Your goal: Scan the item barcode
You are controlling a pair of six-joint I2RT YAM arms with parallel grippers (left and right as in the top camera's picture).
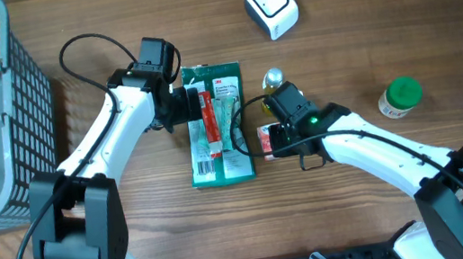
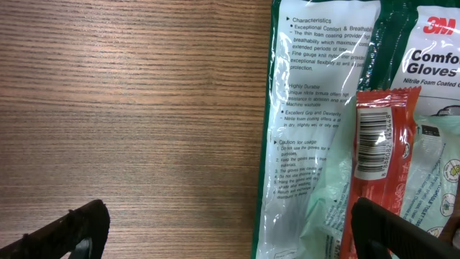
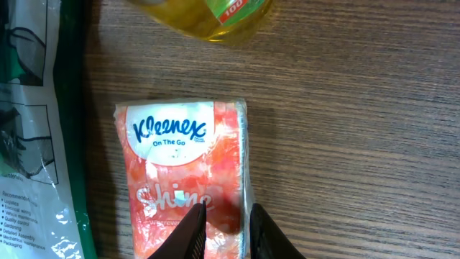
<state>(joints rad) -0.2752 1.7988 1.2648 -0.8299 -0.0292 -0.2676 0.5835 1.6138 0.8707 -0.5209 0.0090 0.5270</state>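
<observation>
Pinching the Kleenex pack (image 3: 180, 165) by its right edge, the right claw (image 3: 226, 224) sits over it; left claw (image 2: 241, 230) gapes wide.

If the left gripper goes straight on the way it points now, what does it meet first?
One finger of the left gripper would probably meet the red packet on the gloves package; the other, bare table. Depth is unclear.

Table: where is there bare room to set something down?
Bare wood: between basket and scanner; right of the scanner, beyond the jar; the near strip on the robot's side of the gloves. Crowded: the middle, where gloves, tissues, bottle, left end effector and right end effector meet.
</observation>
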